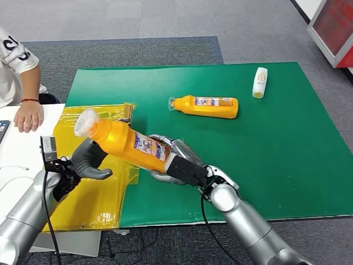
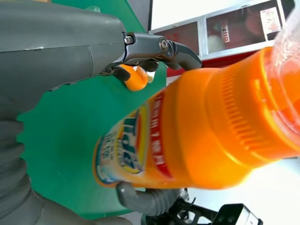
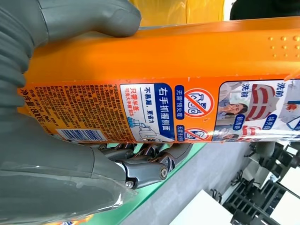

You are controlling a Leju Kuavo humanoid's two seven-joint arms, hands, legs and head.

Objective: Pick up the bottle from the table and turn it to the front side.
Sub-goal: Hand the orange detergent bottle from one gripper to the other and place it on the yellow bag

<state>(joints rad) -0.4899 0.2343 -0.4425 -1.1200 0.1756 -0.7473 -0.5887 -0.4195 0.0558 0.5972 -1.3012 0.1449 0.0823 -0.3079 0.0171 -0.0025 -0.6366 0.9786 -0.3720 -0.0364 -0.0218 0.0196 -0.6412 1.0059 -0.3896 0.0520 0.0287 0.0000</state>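
Observation:
An orange detergent bottle with a clear cap is held off the table, tilted, cap toward the left. My right hand grips its base end, and the printed back label faces that wrist camera. My left hand sits under the bottle's shoulder, its fingers and thumb spread on either side of the body without closing. The front logo shows in the left wrist view.
A second orange bottle lies on the green mat, and a small white bottle lies at the back right. A yellow plastic sheet covers the mat's left end. A person's hand rests on the white table.

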